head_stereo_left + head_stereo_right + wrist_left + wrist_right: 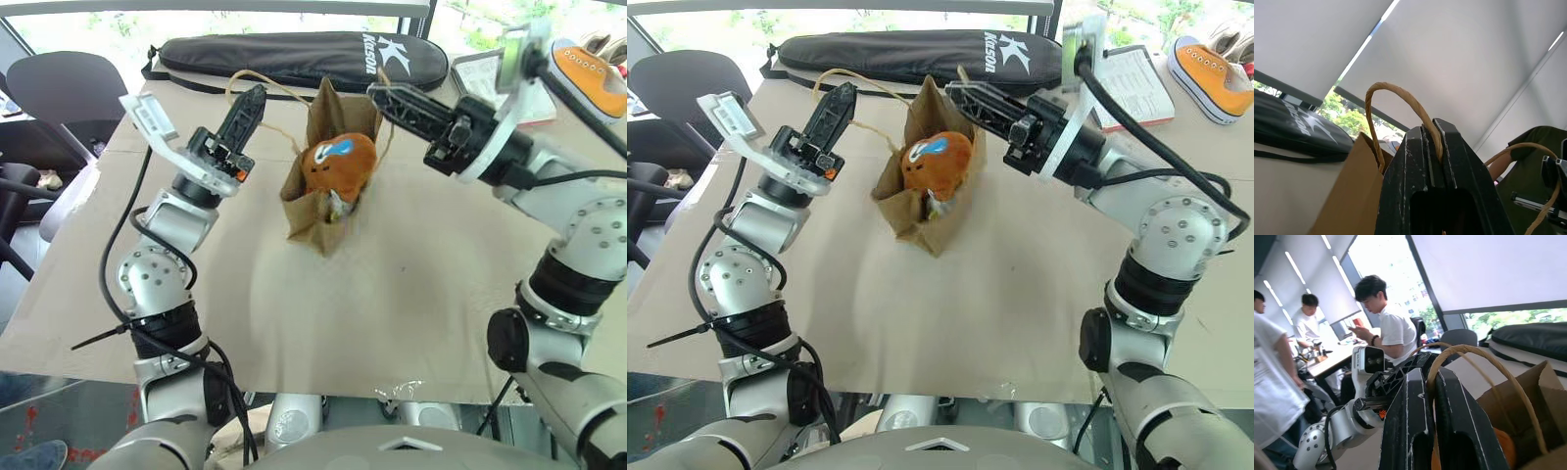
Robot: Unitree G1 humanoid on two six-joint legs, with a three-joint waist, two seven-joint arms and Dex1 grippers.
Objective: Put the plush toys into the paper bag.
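Bag (328, 186) stands on the table (411, 313), mouth up, with the brown plush toy (338, 164) sitting high in its opening; a pale patch just below it may be the white toy, but that cannot be confirmed. Left pincer (253, 102) is pressed together on one twine handle (1396, 105), as its wrist view shows, the loop rising out from between the fingers. Right pincer (958, 95) is likewise pinching the other handle (1484, 367), on the far side of the mouth.

Judgement: loading looks largely done, and the step in hand is lifting or settling the bag by its handles. To do it well, both arms should rise together and evenly, keeping the mouth level so the brown toy, which sits proud of the rim, does not tip out. Pulling the handles apart should be avoided, since thin twine and paper may tear at the anchor points.
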